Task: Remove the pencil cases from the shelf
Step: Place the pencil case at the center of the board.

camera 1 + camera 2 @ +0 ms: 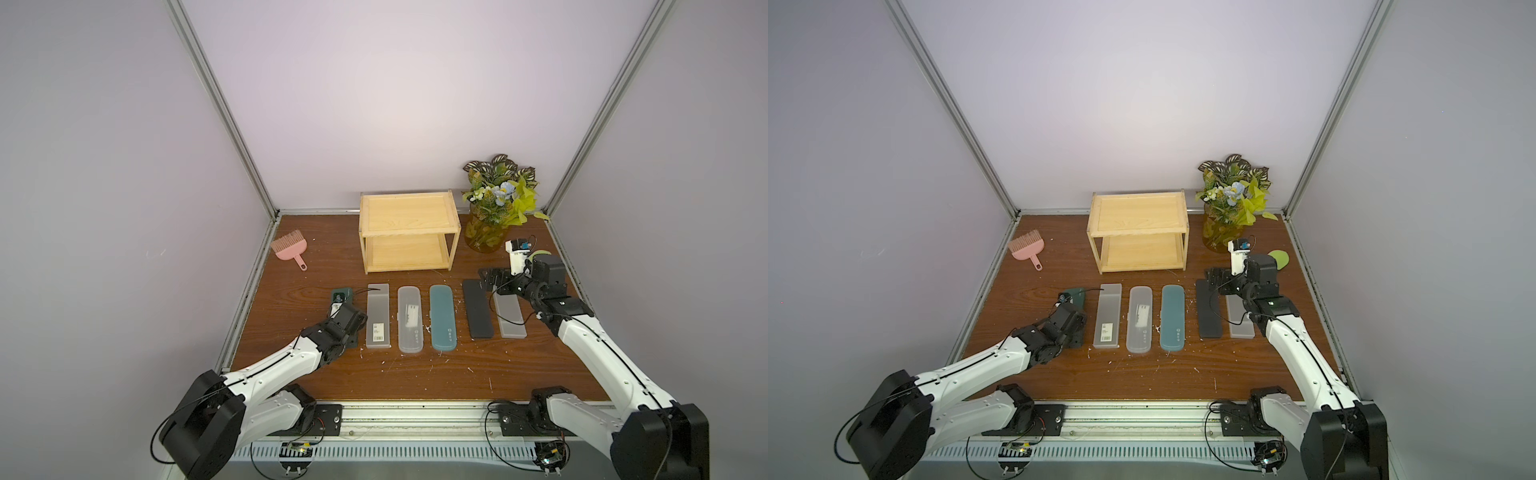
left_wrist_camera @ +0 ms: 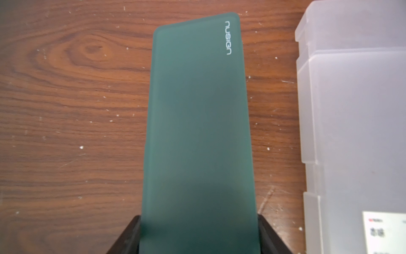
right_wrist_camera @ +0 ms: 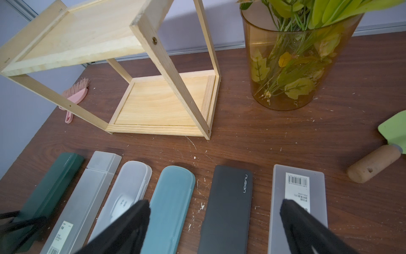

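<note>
The pale wooden shelf [image 1: 409, 230] [image 1: 1138, 230] [image 3: 153, 105] stands at the back with both tiers bare. In front of it the pencil cases lie in a row on the table: frosted grey [image 1: 377, 316], clear rounded [image 1: 409, 320], teal [image 1: 443, 318], black [image 1: 478, 309] and another frosted grey [image 1: 510, 318] with a barcode label. At the row's left end my left gripper [image 2: 198, 220] is shut on the near end of the dark green case [image 2: 197, 110] [image 1: 341, 296], low at the table. My right gripper [image 3: 214, 204] [image 1: 494, 278] hangs open over the far ends of the black and right grey cases.
A pink brush [image 1: 289, 247] lies at the back left. An amber vase of leaves and flowers [image 1: 484, 235] stands right of the shelf. A green trowel with a wooden handle [image 3: 373, 162] lies near the right wall, behind my right arm.
</note>
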Robot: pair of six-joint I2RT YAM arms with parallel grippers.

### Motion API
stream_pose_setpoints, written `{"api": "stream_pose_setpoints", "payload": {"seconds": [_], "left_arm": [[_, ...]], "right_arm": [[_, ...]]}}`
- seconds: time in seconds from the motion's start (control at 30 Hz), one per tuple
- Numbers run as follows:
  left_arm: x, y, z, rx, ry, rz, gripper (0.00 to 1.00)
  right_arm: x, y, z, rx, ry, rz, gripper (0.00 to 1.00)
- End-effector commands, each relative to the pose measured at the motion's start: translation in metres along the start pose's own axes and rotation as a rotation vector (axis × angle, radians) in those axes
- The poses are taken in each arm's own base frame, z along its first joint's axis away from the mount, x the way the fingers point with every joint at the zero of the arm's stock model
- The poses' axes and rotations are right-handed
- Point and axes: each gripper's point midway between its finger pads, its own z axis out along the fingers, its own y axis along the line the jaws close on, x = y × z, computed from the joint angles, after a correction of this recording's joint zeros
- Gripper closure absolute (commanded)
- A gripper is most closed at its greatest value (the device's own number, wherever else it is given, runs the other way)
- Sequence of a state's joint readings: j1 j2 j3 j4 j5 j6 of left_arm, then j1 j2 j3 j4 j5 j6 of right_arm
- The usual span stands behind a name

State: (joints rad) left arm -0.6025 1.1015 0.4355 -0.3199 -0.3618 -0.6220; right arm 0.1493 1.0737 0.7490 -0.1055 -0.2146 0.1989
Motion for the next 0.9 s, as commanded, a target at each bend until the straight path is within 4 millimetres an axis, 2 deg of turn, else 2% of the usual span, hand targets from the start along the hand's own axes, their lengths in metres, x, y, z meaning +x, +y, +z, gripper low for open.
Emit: {"api": "stream_pose_setpoints", "payload": {"seconds": [0.0, 0.13, 0.23, 0.47, 0.7, 0.8, 0.87], "left_arm": [[-0.004, -0.001, 0.002, 0.019, -0.022, -0.018, 0.5], [-0.001, -0.002, 0.004, 0.016, -0.006, -0.013, 0.48], [-0.001, -0.001, 0.005, 0.01, -0.004, -0.015, 0.43], [0.0, 0.0, 0.005, 0.005, 0.0, -0.016, 0.18], [-0.004, 0.002, 0.002, -0.005, -0.008, -0.023, 0.04], [-0.018, -0.002, -0.006, 0.012, -0.042, -0.042, 0.01], [-0.038, -0.008, -0.018, 0.044, -0.092, -0.064, 0.01]], "right_arm": [[-0.005, 0.004, 0.0, -0.018, -0.023, -0.002, 0.01], [-0.005, 0.003, 0.0, -0.014, -0.02, -0.001, 0.01], [-0.004, 0.003, 0.001, -0.012, -0.016, 0.0, 0.01], [-0.004, 0.003, 0.001, -0.01, -0.015, -0.002, 0.01], [-0.003, 0.003, 0.001, -0.009, -0.016, -0.001, 0.01], [-0.004, 0.003, 0.001, -0.01, -0.018, -0.002, 0.01], [-0.004, 0.003, 0.002, -0.01, -0.018, -0.002, 0.01]]}}
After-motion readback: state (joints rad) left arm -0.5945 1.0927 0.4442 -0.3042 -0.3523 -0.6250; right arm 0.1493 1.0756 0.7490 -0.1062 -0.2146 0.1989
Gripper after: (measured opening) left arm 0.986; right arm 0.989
